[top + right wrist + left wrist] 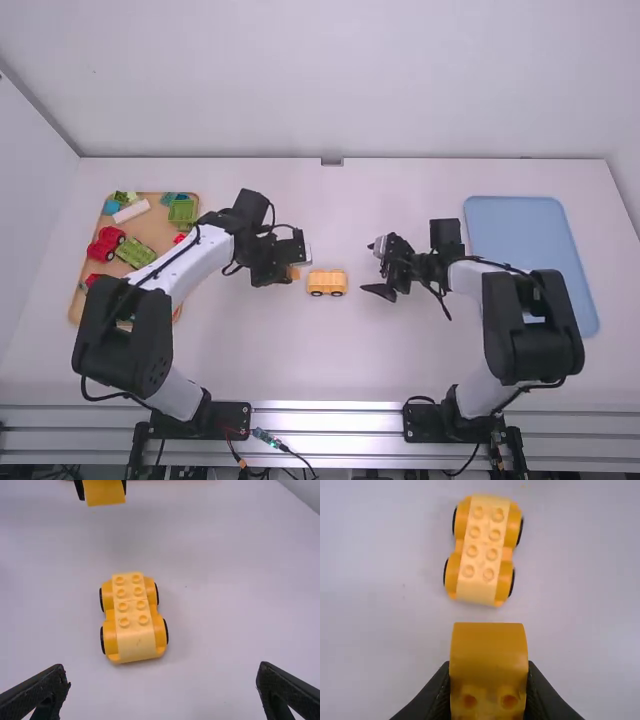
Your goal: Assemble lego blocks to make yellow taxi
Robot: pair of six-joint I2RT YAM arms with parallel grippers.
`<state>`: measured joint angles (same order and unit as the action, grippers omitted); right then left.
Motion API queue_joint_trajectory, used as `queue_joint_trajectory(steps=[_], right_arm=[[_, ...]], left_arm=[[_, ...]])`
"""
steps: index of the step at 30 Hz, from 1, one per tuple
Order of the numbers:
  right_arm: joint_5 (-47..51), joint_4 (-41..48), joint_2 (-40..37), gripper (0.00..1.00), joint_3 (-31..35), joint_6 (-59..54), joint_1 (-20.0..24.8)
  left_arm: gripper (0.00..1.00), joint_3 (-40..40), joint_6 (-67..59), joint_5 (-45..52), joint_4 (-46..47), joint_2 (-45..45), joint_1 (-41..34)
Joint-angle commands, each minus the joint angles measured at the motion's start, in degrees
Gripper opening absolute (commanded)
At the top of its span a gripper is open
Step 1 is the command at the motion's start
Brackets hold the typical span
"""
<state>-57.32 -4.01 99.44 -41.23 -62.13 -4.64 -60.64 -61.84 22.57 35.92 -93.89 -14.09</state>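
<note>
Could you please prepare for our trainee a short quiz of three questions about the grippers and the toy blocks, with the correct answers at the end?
1. Which colour is the block in the left gripper? A) green B) blue C) orange-yellow
2. True or false: the right gripper is shut on the yellow car.
3. Fill in the missing word: in the high view, the yellow car stands on the table ____ the two grippers.

Key: 1 C; 2 false; 3 between

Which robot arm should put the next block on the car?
Probably the left: its gripper holds a yellow block, close to the car. The right gripper is open, with nothing between its fingers.
</note>
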Motion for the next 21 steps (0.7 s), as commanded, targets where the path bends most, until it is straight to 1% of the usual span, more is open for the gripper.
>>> queue_joint_trajectory(steps=[1, 3, 7, 8, 9, 14, 18, 20, 21], right_arm=[[-1.4, 0.3, 0.8, 0.99, -0.7, 0.1, 0.1], [-1.4, 0.4, 0.8, 0.99, -0.7, 0.2, 0.2], [-1.4, 0.1, 0.8, 0.99, -0.3, 0.1, 0.0], [-1.4, 0.0, 0.8, 0.99, -0.3, 0.0, -0.1], [-1.3, 0.0, 0.8, 0.99, -0.3, 0.2, -0.3], [-1.4, 0.2, 0.8, 0.99, -0.3, 0.2, -0.2], [-1.3, 0.2, 0.8, 0.99, -0.3, 0.4, -0.2], [-1.2, 0.3, 0.8, 0.99, -0.3, 0.6, -0.2], [-1.2, 0.4, 0.8, 0.99, -0.3, 0.5, -0.2]], left_arm=[[0.02, 3.6, -0.8, -6.1, -1.8, 0.2, 0.0], [0.01, 7.4, -0.5, -8.4, -7.7, 0.2, 0.2], [0.01, 11.6, -0.7, -7.8, -14.2, 0.1, 0.2], [0.03, 12.0, -0.7, -7.6, -14.9, 0.1, 0.2], [0.01, 12.4, -0.7, -7.7, -15.6, 0.1, 0.3], [0.01, 11.7, -0.3, -6.4, -18.7, -1.0, 0.2], [0.01, 6.7, 0.8, -4.2, -14.9, -5.2, 1.0], [0.01, 2.3, -1.5, -4.0, -7.6, -8.3, 0.5], [0.01, 1.0, -2.6, -3.9, -5.5, -9.2, 0.3]])
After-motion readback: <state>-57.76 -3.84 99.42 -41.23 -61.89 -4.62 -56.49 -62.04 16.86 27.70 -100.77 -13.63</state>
